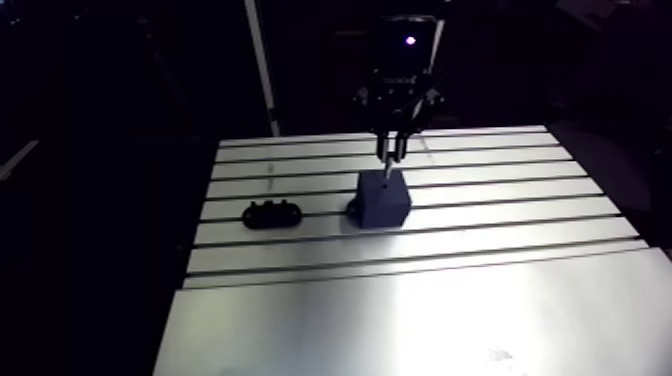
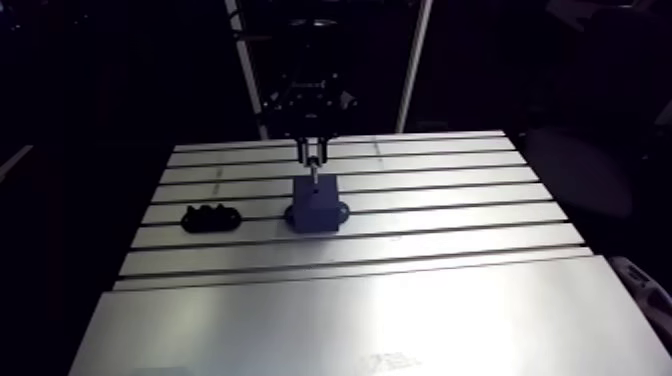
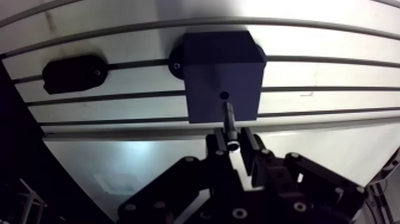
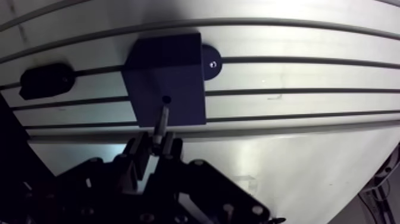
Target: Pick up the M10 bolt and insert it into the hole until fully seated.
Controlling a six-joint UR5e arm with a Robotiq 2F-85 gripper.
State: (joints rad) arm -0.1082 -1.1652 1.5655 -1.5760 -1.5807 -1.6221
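M10 bolt (image 3: 228,118) | clamped in claw (image 3: 232,142) | tip just short of hole (image 3: 224,95) in block (image 3: 223,65) | head hidden within grip

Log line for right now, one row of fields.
phase: insertion approach | end effector: shut on bolt | bolt tip: close to hole in block, not seated | black piece: beside block, apart

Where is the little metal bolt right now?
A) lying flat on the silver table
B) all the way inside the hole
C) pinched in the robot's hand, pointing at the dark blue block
C: the little metal bolt is pinched in the robot's hand, its tip short of the open hole in the dark blue block.
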